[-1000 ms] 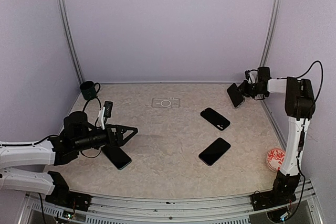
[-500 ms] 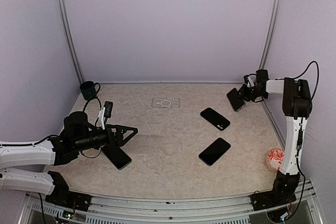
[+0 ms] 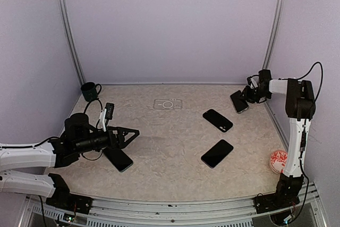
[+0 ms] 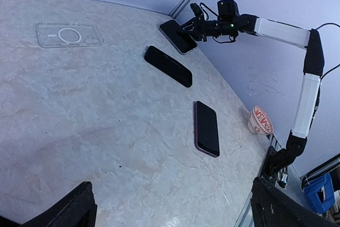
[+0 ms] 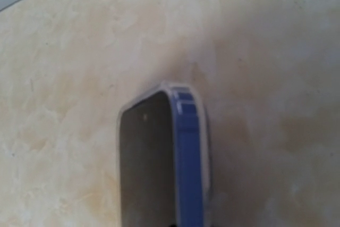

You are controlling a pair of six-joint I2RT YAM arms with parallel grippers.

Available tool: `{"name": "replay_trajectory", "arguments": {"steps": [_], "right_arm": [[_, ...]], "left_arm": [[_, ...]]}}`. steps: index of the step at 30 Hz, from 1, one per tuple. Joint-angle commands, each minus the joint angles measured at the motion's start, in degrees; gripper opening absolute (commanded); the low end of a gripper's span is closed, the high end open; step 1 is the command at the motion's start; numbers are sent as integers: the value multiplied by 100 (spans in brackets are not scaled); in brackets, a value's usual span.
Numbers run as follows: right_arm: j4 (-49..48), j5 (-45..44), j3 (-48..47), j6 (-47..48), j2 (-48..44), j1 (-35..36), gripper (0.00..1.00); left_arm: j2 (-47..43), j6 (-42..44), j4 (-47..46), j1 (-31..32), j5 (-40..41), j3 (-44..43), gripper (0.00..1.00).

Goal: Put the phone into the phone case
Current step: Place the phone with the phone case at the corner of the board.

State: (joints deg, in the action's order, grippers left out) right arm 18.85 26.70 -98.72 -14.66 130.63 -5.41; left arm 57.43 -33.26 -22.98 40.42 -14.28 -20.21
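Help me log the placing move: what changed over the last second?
The right end effector swung its phone from a raised tilt down to the table near the far right corner; whether it has let go is unclear. The left end effector, the other three phones and the clear case stayed put.

Plenty of open counter (image 3: 159, 143) between the left claw (image 3: 133, 134) and the clear case (image 3: 168, 104), though one dark phone (image 3: 217, 120) and a second dark phone (image 3: 217, 153) lie right of centre and a mug (image 3: 90, 91) sits far-left.
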Motion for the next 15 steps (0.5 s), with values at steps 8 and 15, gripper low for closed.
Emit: {"name": "replay_trajectory", "arguments": {"steps": [8, 15], "right_arm": [[213, -287, -103, -55, 25, -3, 30], [379, -457, -313, -102, 67, -3, 34]], "left_arm": [[-212, -98, 13, -35, 27, 166, 99], [-228, -110, -4, -35, 34, 184, 99]]}}
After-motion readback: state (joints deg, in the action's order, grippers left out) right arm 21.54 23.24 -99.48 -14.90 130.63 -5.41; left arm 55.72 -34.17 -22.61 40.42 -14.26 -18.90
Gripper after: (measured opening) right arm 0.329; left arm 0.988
